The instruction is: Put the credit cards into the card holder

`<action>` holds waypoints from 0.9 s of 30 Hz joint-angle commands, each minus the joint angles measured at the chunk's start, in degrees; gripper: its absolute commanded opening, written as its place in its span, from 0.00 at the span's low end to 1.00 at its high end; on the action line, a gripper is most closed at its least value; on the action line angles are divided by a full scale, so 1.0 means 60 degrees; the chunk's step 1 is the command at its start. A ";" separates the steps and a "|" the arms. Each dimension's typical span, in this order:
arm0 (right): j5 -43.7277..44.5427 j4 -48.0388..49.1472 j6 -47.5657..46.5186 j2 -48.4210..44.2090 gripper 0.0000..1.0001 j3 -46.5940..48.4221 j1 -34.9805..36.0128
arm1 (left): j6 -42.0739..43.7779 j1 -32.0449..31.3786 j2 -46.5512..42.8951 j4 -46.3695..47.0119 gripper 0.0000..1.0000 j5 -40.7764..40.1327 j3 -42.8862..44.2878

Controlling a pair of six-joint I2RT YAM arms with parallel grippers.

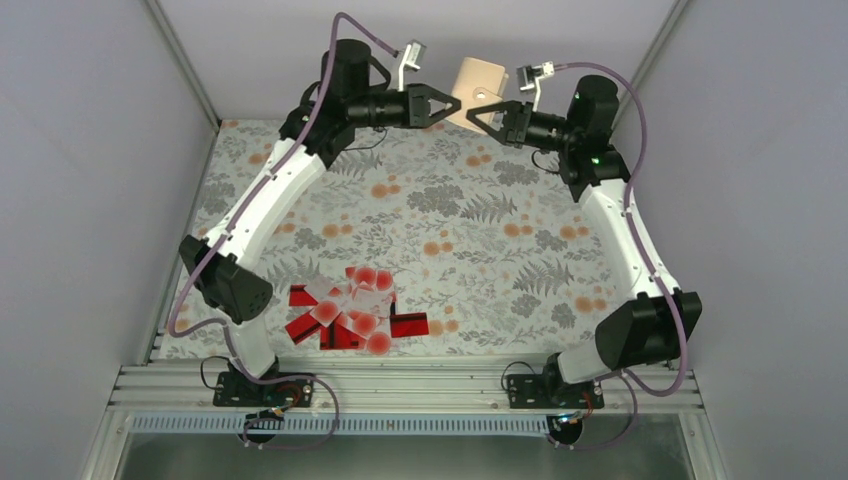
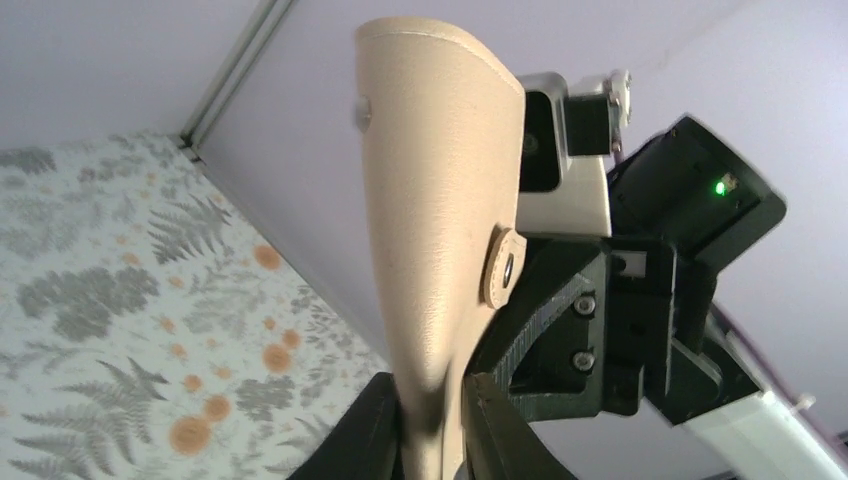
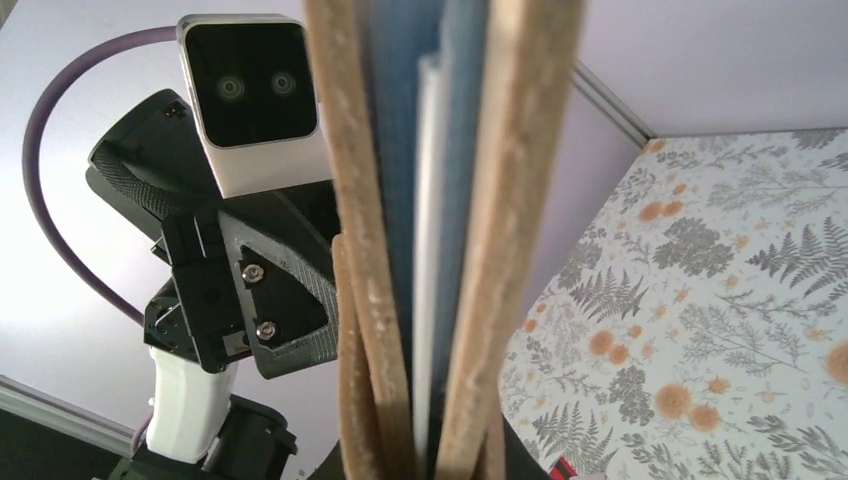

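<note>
card holder [image 1: 480, 80] in l gripper [image 1: 455, 105], r gripper [image 1: 472, 110]

No text, brand or number readable in any view. Print on credit cards [image 1: 350, 308], lower centre of top view, too small to be made out. Tan face of card holder [image 2: 440, 200] seen plain.

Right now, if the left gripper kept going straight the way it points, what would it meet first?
The card holder, pinched in the left gripper itself. Just past it, the right gripper faces it head-on and looks like the next contact, though depth is unclear.
</note>
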 commanded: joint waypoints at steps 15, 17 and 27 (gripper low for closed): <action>-0.2640 -0.1280 -0.2017 0.0216 0.04 0.1685 0.1186 | 0.0192 0.1274 -0.3554 0.3916 0.91 0.2919 -0.4277; -0.2777 -0.1573 -0.2307 0.0299 0.04 0.1887 0.1490 | -0.0149 0.1275 -0.3589 0.4434 0.88 0.3386 -0.4337; -0.2900 -0.2372 -0.3350 0.0632 0.04 0.2360 0.2055 | -0.0963 0.1259 -0.3243 0.4694 0.33 0.3435 -0.3889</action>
